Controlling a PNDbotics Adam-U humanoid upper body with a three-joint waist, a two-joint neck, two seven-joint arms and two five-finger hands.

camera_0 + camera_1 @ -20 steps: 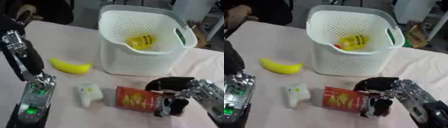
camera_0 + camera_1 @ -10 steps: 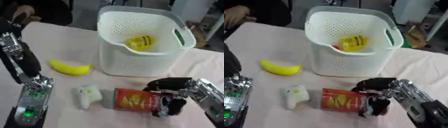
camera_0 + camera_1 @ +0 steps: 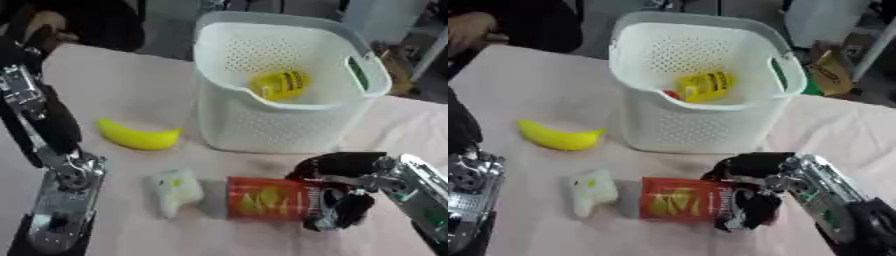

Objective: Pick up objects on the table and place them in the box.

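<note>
- Rising along the left edge, the left arm shows its forearm and wrist; whether its hand's fingers are apart cannot be told.
- Yellow banana [image 3: 137,137] lies on the table [image 3: 122,90], left of the basket.
- White object [image 3: 174,189] sits beside the red canister [image 3: 267,198], which lies on its side.
- White basket [image 3: 289,125] holds a yellow packet [image 3: 280,84].
- Right hand [image 3: 339,192] curls its fingers round the canister's right end.
</note>
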